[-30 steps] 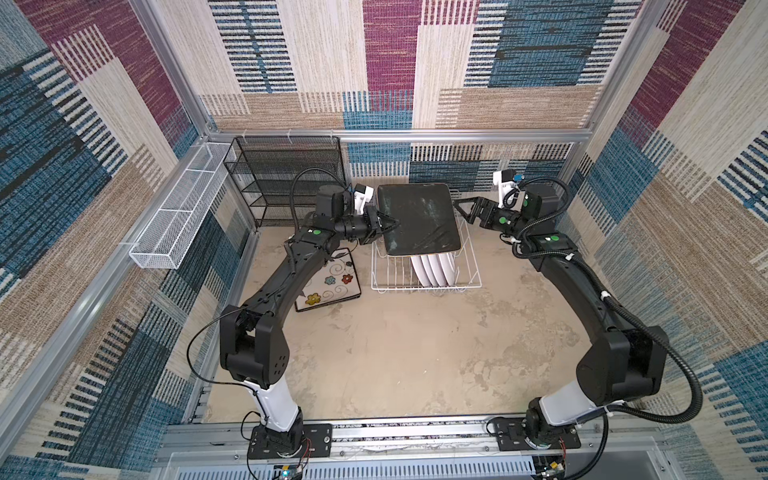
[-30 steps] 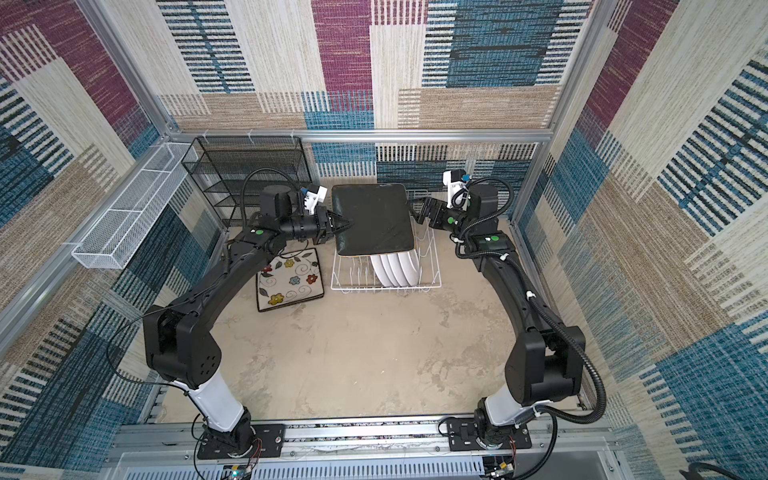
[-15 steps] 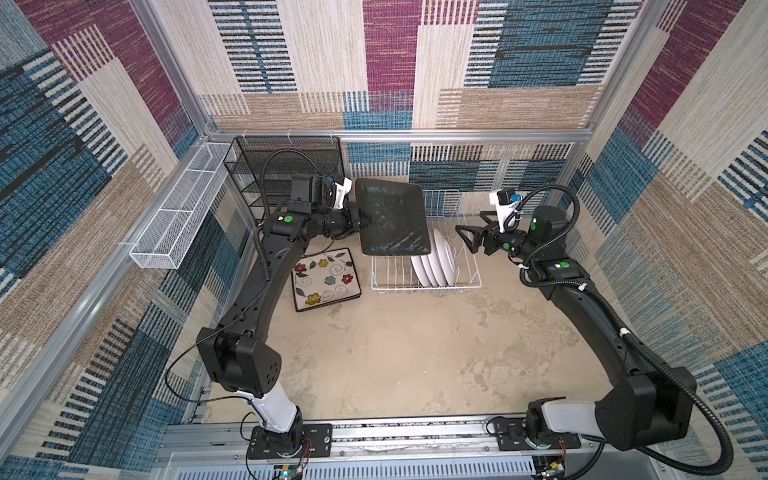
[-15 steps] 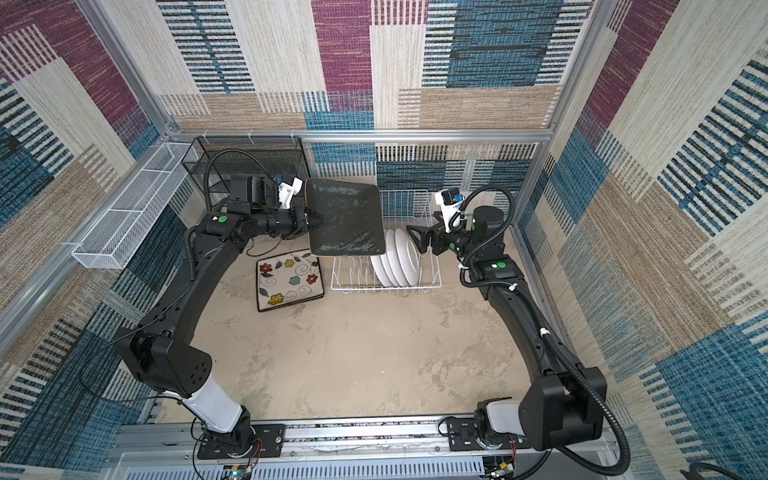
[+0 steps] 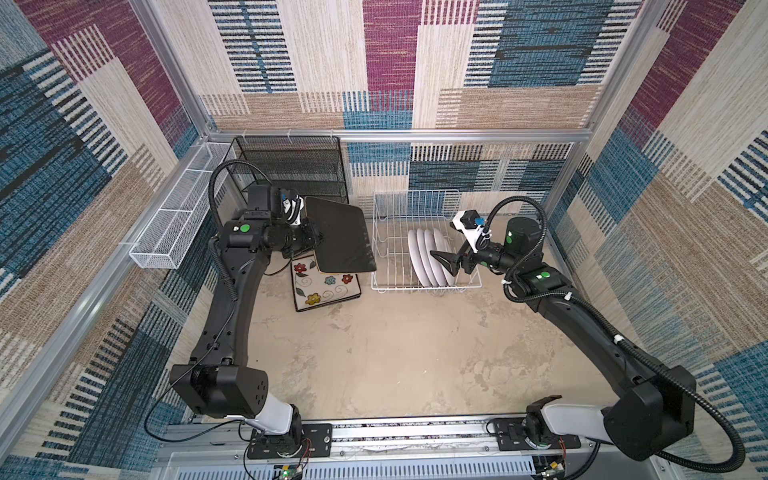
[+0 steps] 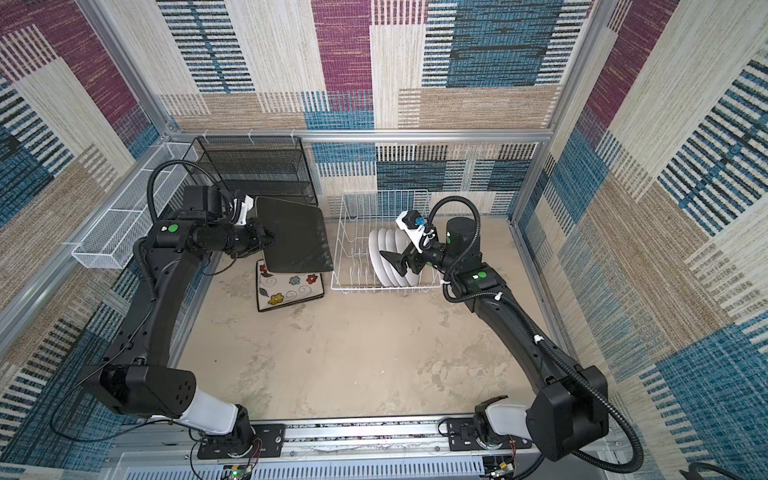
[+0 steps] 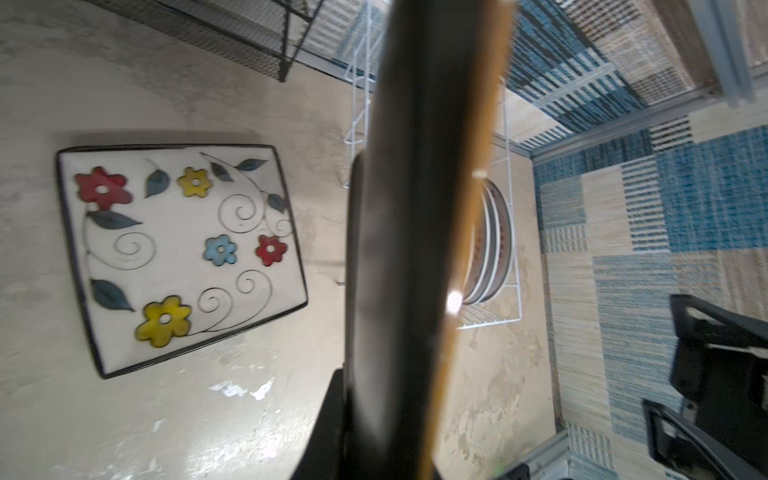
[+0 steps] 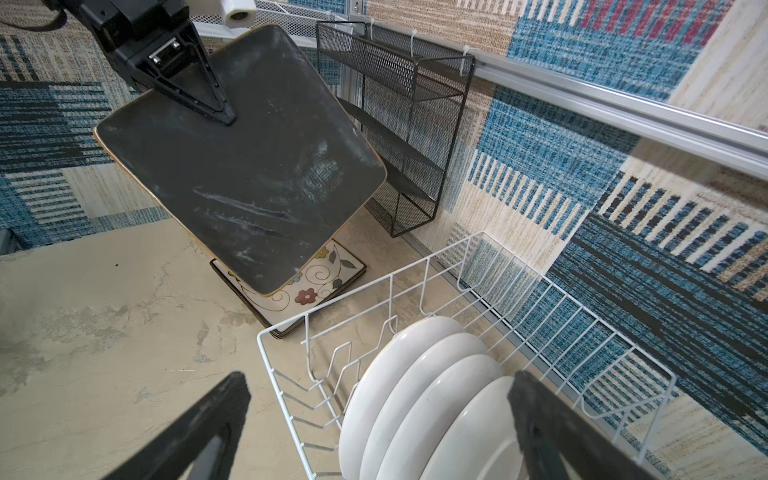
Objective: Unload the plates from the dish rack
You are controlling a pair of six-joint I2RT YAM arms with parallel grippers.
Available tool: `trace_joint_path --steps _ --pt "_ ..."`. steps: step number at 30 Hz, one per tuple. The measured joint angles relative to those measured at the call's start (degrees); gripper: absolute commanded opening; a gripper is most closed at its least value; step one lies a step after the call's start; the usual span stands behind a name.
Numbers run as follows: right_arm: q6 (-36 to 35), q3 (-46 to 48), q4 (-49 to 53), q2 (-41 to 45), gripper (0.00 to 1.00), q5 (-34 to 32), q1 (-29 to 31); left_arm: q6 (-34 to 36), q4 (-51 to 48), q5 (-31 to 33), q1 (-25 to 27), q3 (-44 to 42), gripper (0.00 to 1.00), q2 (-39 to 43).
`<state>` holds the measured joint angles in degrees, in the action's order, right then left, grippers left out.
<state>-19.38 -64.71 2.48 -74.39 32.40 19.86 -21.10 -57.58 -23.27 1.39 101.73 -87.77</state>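
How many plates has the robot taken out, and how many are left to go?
Done: one flowered square plate lies flat on the table beside the dish rack.
In hand: the left gripper is shut on a black-backed square plate, held over the flowered one.
Left: four round white plates stand upright in the rack, with the right gripper open beside them.

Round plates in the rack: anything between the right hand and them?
Nothing visible. The right hand is open right by the round plates, which stand alone in the dish rack; the held square plate is off to the side.
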Motion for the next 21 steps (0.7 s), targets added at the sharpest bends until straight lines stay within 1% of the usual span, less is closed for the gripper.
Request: trace_joint_path --steps 3,9,14,21 --pt "-0.33 0.09 -0.09 -0.11 1.00 -0.04 0.83 0.59 -0.70 2.05 -1.40 -1.97 0.00 0.57" --pt "-0.81 0.11 -0.07 -0.59 1.00 -1.05 1.18 1.79 -0.70 4.15 -3.45 -6.27 0.00 0.31" --pt "-0.81 0.11 -0.02 -1.11 1.00 -1.09 1.44 2.67 0.87 3.82 -4.46 -9.14 0.00 -1.92" --pt "-0.81 -0.15 0.57 -1.55 1.00 -1.09 1.44 3.23 6.95 0.52 -6.51 -14.56 0.00 -4.57"
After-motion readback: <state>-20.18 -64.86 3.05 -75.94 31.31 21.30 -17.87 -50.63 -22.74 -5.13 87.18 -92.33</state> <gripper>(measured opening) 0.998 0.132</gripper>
